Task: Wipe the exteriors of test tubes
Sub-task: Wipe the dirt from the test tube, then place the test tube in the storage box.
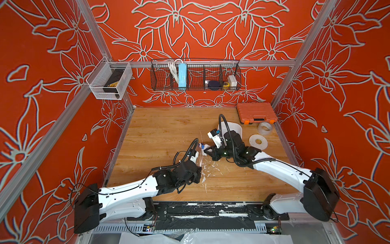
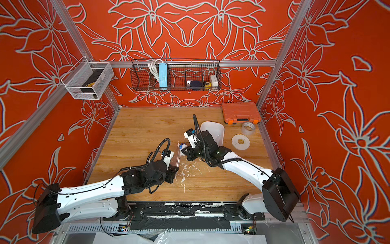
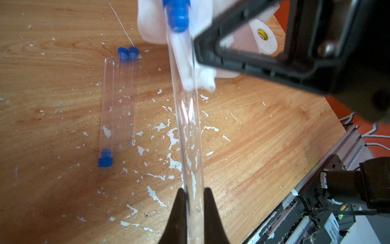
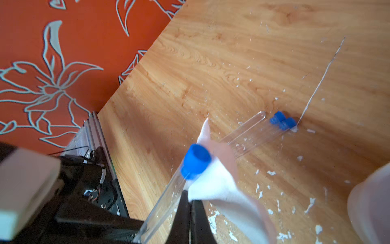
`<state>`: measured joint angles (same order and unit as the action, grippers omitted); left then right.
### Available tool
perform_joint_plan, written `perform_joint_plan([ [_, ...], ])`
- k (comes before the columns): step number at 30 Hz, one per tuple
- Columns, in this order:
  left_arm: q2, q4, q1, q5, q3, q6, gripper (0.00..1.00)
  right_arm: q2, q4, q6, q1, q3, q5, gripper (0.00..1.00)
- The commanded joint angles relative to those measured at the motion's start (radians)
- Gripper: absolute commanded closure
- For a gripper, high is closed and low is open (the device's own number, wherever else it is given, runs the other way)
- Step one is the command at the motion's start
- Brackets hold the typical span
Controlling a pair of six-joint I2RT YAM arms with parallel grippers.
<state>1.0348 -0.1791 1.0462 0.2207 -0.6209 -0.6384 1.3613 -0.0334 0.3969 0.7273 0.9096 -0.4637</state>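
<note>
Jaws of left gripper [image 3: 193, 191]: clenched on the clear, closed end of one test tube [image 3: 185, 126]. In a top view this tube [image 1: 200, 158] sits just below frame centre, with its blue cap [image 3: 177, 19] pointing away from the gripper. Just right of it, the tissue [image 4: 215, 186] rests against the tube beside the cap, pinched in the right gripper [image 4: 188, 196], whose jaws are clamped tight. Three more test tubes [image 3: 107, 105] lie side by side on the table [image 3: 52, 84].

Judgement: the tube is light, stiff, slick and thin-walled. Best gripped near the closed end with a moderate squeeze, since it may slip or rotate under wiping pressure.

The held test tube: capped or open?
Capped: a blue cap closes the far end of the held test tube, beside the tissue.
</note>
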Motion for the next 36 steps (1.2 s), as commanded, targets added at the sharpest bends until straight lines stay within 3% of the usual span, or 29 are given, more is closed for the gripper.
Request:
perform_joint_plan([
  [1, -0.021, 0.017, 0.005, -0.072, -0.008, -0.001, 0.96, 0.027, -0.013, -0.059, -0.048, 0.095, -0.037, 1.0],
  [7, -0.039, -0.007, 0.005, -0.065, 0.003, -0.009, 0.96, 0.004, -0.06, -0.068, -0.18, 0.158, -0.077, 1.0],
  [11, -0.03, 0.005, 0.004, -0.065, -0.022, 0.007, 0.95, -0.103, -0.126, -0.073, -0.238, 0.127, -0.056, 1.0],
  [15, 0.059, 0.044, -0.031, -0.095, -0.12, 0.062, 0.94, -0.263, -0.196, -0.054, -0.255, 0.016, 0.044, 1.0],
  [22, 0.429, 0.059, -0.104, -0.206, -0.448, 0.19, 0.95, -0.539, -0.385, 0.047, -0.256, -0.177, 0.216, 1.0],
  [26, 0.655, 0.035, -0.115, -0.23, -0.665, 0.249, 0.95, -0.659, -0.439, 0.115, -0.258, -0.268, 0.252, 1.0],
  [36, 1.098, -0.048, -0.183, -0.271, -1.088, 0.289, 0.96, -0.757, -0.564, 0.164, -0.262, -0.329, 0.304, 1.0],
])
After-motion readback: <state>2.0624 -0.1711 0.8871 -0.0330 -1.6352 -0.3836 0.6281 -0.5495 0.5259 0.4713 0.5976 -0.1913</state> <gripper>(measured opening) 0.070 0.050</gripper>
